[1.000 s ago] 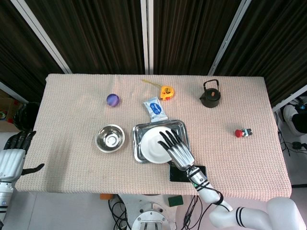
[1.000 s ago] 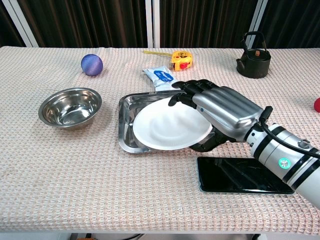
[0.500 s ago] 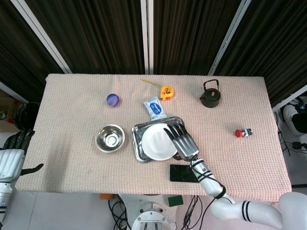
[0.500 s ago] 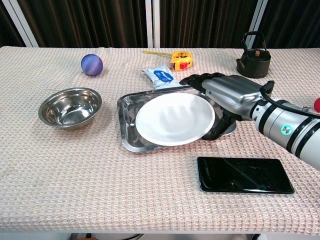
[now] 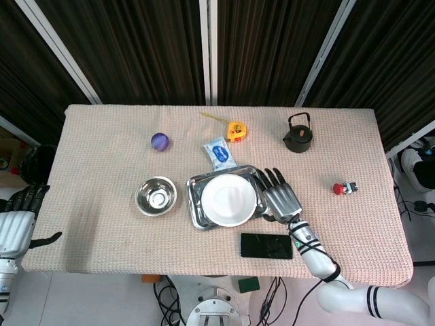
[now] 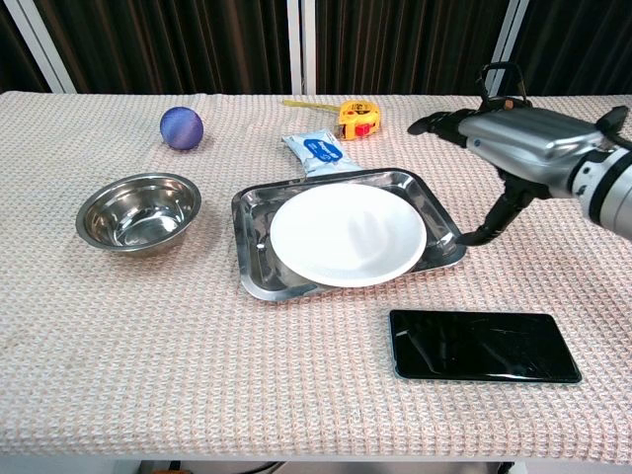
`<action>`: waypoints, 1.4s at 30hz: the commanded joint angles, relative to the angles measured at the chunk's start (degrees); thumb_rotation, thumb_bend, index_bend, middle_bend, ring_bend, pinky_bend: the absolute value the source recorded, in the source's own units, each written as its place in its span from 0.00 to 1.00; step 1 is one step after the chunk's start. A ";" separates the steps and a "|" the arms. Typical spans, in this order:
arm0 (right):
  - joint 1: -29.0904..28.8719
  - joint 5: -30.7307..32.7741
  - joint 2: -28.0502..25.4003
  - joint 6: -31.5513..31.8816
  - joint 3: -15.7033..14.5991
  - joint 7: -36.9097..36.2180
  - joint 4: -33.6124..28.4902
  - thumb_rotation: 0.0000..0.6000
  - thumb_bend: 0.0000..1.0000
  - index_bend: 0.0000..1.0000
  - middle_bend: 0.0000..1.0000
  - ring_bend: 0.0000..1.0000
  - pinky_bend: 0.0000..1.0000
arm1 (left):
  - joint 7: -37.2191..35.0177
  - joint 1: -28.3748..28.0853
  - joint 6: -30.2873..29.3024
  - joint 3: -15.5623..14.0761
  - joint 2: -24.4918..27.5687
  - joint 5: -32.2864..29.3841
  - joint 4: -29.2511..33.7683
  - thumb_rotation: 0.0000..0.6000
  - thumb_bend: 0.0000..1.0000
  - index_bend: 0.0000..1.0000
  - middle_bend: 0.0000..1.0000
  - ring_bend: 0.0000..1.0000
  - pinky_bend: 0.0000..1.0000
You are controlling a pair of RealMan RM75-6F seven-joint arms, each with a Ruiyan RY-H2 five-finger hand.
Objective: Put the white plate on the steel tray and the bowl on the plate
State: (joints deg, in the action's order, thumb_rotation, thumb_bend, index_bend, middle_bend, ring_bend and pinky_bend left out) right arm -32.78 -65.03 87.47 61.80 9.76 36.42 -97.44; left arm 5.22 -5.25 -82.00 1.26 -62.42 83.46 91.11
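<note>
— Where is the plate on your screen?

— I see the white plate (image 6: 348, 235) lying flat in the steel tray (image 6: 255, 219), its front edge reaching over the tray's near rim. Nothing touches it.

— And my right hand?

— The right hand (image 6: 523, 141) hangs above the counter (image 6: 197, 365) just to the right of the tray, apart from the plate. Its fingers (image 6: 434, 125) are stretched out and spread, holding nothing; the thumb points down toward the tray's right rim, though I can't tell whether it touches.

— The bowl?

— The bowl (image 6: 138, 211) sits upright on the counter left of the tray, near it but apart, with nothing inside. In the head view it is at (image 5: 155, 195).

— What about the left side?

— The left hand (image 5: 19, 216) shows only in the head view, off the counter's left edge, well apart from everything. Its fingers look loosely apart with nothing in them.

— Anything else around?

— A black phone (image 6: 482, 345) lies in front of the tray on the right. Behind the tray there is a blue-and-white packet (image 6: 318, 153), touching the tray's far rim or just beside it, then a yellow tape measure (image 6: 356, 118). A purple ball (image 6: 182, 127) sits far left, a black kettle (image 5: 298, 134) far right, and a small red object (image 5: 344, 188) near the right edge.
</note>
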 commanded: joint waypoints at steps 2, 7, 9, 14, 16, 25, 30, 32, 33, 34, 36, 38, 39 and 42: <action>4.90 -7.57 -4.08 7.49 -2.13 -8.45 -0.70 1.00 0.00 0.00 0.00 0.00 0.00 | -0.12 -0.27 0.31 0.12 -0.02 0.02 -0.29 0.84 0.02 0.04 0.03 0.03 0.11; 10.85 -14.03 -7.92 17.26 -3.32 -18.57 1.08 1.00 0.01 0.00 0.00 0.00 0.00 | -0.84 -2.19 2.58 0.37 -0.05 0.98 -1.44 0.83 0.02 0.04 0.03 0.03 0.11; 12.95 -14.51 -10.08 20.28 -3.01 -21.39 0.56 1.00 0.02 0.00 0.00 0.00 0.00 | -2.12 -3.90 5.08 0.54 -0.01 1.34 -2.21 0.84 0.02 0.04 0.03 0.03 0.11; 16.40 -14.63 -14.78 25.58 -0.84 -26.87 -0.88 1.00 0.04 0.00 0.00 0.00 0.00 | -2.31 -8.62 10.68 0.66 -2.50 3.38 -5.86 0.95 0.03 0.04 0.02 0.03 0.11; 17.30 -13.90 -16.23 26.62 -0.04 -27.54 -1.36 1.00 0.04 0.00 0.00 0.00 0.00 | -3.01 -9.94 11.62 0.51 -3.54 4.75 -6.37 0.97 0.03 0.04 0.02 0.03 0.12; 20.33 -11.23 -19.93 28.61 2.32 -31.21 -2.06 1.00 0.05 0.00 0.00 0.00 0.00 | -4.23 -16.59 15.04 -1.68 -10.54 13.64 -12.43 1.00 0.05 0.07 0.02 0.03 0.15; 20.82 -11.73 -18.72 29.61 2.37 -29.53 -0.19 1.00 0.06 0.00 0.00 0.00 0.00 | -3.15 -18.67 15.12 -2.07 -14.56 15.73 -15.65 1.00 0.06 0.10 0.02 0.03 0.19; 20.95 -11.64 -17.98 29.72 2.44 -29.29 0.53 1.00 0.07 0.00 0.00 0.00 0.00 | -3.88 -19.46 14.94 -2.07 -15.94 16.19 -16.77 1.00 0.07 0.11 0.02 0.03 0.19; 20.99 -11.51 -17.82 29.57 2.48 -29.41 0.68 1.00 0.07 0.00 0.00 0.00 0.00 | -4.17 -19.81 14.86 -2.02 -16.51 16.33 -17.27 1.00 0.07 0.12 0.02 0.03 0.19; 21.02 -11.39 -17.72 29.43 2.55 -29.52 0.81 1.00 0.08 0.00 0.00 0.00 0.00 | -4.32 -20.15 14.77 -1.89 -17.12 16.40 -17.81 1.00 0.08 0.12 0.02 0.03 0.19; 21.04 -11.27 -17.49 29.18 2.71 -29.63 1.18 1.00 0.08 0.00 0.00 0.00 0.00 | -4.26 -21.10 14.71 -1.60 -18.53 16.69 -19.13 1.00 0.10 0.14 0.02 0.03 0.19; 21.06 -11.28 -17.31 29.09 2.90 -29.66 1.43 1.00 0.08 0.00 0.00 0.00 0.00 | -3.66 -22.16 15.33 -1.46 -19.62 16.83 -20.28 1.00 0.11 0.17 0.02 0.03 0.20; 21.08 -11.32 -17.27 29.12 3.00 -29.66 1.50 1.00 0.08 0.00 0.00 0.00 0.00 | -3.10 -22.62 15.79 -1.42 -19.98 16.79 -20.64 1.00 0.12 0.19 0.02 0.03 0.20; 21.22 -11.48 -17.19 29.62 3.43 -29.14 1.89 1.00 0.09 0.00 0.00 0.00 0.00 | -0.74 -23.98 17.48 -1.57 -20.93 16.75 -21.40 1.00 0.15 0.26 0.02 0.03 0.20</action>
State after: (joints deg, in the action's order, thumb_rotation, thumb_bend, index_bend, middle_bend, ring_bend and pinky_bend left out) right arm -11.62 -76.47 70.24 91.25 13.05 7.09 -95.69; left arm 3.38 -28.44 -65.42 -0.27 -82.72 100.17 70.23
